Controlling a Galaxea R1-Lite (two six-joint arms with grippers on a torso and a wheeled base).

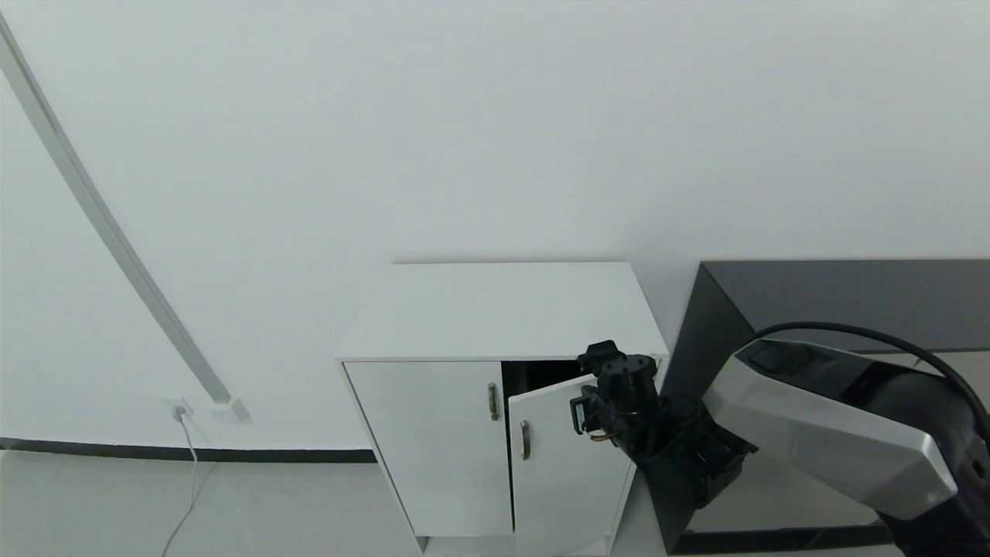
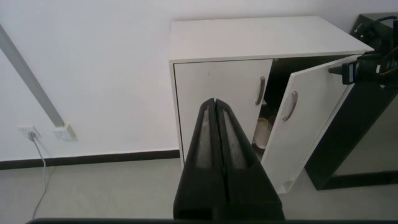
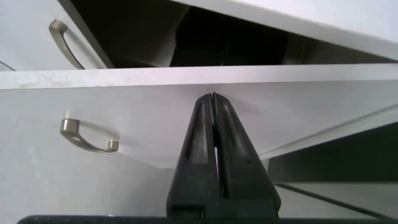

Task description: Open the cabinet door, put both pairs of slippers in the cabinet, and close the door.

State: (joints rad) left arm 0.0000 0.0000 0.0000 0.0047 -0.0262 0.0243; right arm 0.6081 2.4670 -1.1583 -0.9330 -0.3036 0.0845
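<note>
Standing ajar is one door (image 1: 558, 495) of two on the single cabinet (image 1: 495, 309).

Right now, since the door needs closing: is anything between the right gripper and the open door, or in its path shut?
Nothing visible does. The right gripper, shut, sits at the top edge of the right door, and nothing pokes out of the gap between it and the cabinet.
</note>
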